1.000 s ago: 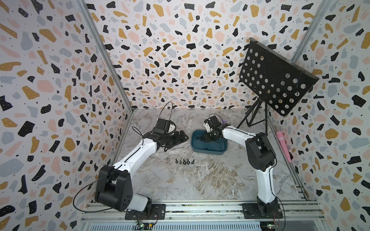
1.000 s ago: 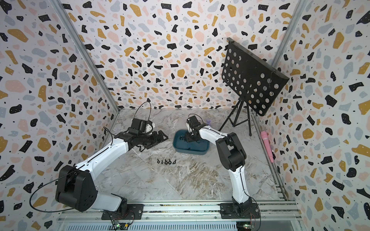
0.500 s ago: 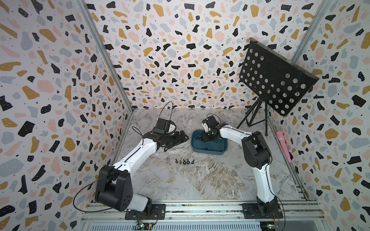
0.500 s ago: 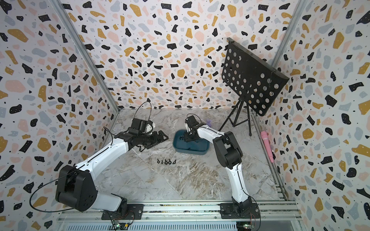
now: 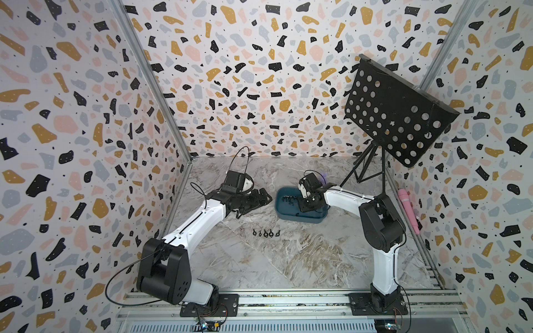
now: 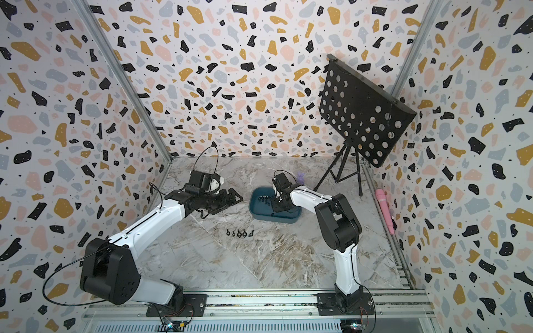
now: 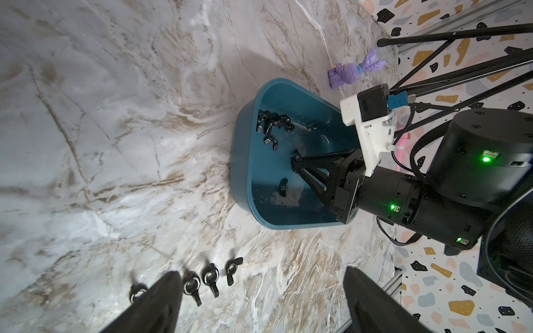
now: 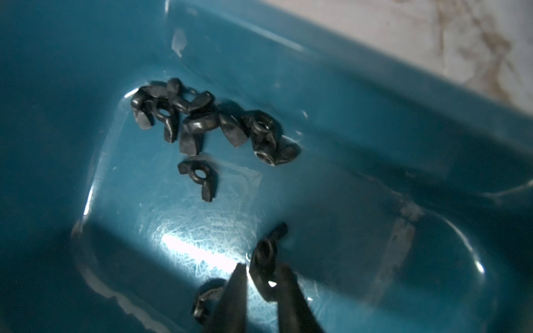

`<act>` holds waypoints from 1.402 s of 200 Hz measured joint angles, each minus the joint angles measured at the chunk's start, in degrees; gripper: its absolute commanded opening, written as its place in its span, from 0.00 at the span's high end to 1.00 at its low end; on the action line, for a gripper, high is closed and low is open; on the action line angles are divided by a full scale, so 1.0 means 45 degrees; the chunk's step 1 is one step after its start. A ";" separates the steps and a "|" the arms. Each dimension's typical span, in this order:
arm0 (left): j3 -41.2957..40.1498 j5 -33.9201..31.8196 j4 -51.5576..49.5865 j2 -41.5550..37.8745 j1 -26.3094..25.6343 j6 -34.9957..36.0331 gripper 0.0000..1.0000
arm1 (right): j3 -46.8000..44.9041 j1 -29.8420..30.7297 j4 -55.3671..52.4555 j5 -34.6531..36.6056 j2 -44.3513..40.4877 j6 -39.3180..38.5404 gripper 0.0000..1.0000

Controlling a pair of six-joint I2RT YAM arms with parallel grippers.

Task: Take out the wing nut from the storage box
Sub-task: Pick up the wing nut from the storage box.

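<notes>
Entry, right side: you had the right jaws down inside the storage box [image 5: 300, 218], the shallow dark teal-blue plastic tub with rounded corners, on the marble-patterned bench [image 5: 288, 259]. They stood narrow around one small black wing nut [image 8: 264, 256], tipped up on edge over the tub floor. One tip touched it and a sliver of light showed at the other, so I could not tell whether it was truly clamped. The left jaws were wide apart and empty, parked just beside the tub.

Other stock in the tub: a tangled heap of black wing nuts [image 8: 202, 121] in one corner, a single wing nut [image 8: 199, 176] beside the heap, and a stray wing nut [image 8: 206, 299] just beside the tips. A row of black wing nuts [image 5: 266, 233] lay out on the bench, near the tub.

Handling, my judgement: the nut looked light, hard and smooth, with no give. It seemed likely to swivel or squirt out of a pinch on one wing. My advice to you was to take it across the hub, or flat across both wings.

Room: the tub walls were low, and the nut sat well apart from them and from the heap, so a straight lift looked clear. Open bench lay between tub and row. Things for you to mind:
- the stray nut by the tips
- the white left arm [image 5: 202, 216] on one side
- the small purple rabbit figure [image 7: 354, 69] beyond the tub
- the black perforated music stand [image 5: 395, 115], whose legs stood behind it
</notes>
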 measured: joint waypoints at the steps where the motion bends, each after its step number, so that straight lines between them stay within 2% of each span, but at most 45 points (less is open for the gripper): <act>1: 0.0000 0.0005 0.0000 0.0005 0.0000 0.0000 0.09 | 0.0000 0.0000 0.0000 0.0000 0.0000 0.0000 0.70; 75: 0.0000 0.0068 0.0000 0.0000 0.0000 0.0005 0.10 | 0.1239 -0.0044 -0.0165 0.0005 -0.0005 -0.0005 0.65; 193: 0.0000 0.0146 0.0000 0.0000 0.0000 0.0155 0.13 | 0.1073 -0.0452 -0.0189 -0.0335 0.0024 -0.0253 0.62; 251: 0.0000 0.0199 0.0000 0.0000 0.0000 0.0228 0.13 | 0.2754 -0.0175 0.0165 -0.0845 0.1389 -0.1530 0.62; 280: 0.0000 0.0194 0.0000 0.0005 0.0000 0.0330 0.16 | 0.2939 -0.0121 0.0126 -0.0860 0.1792 -0.1671 0.58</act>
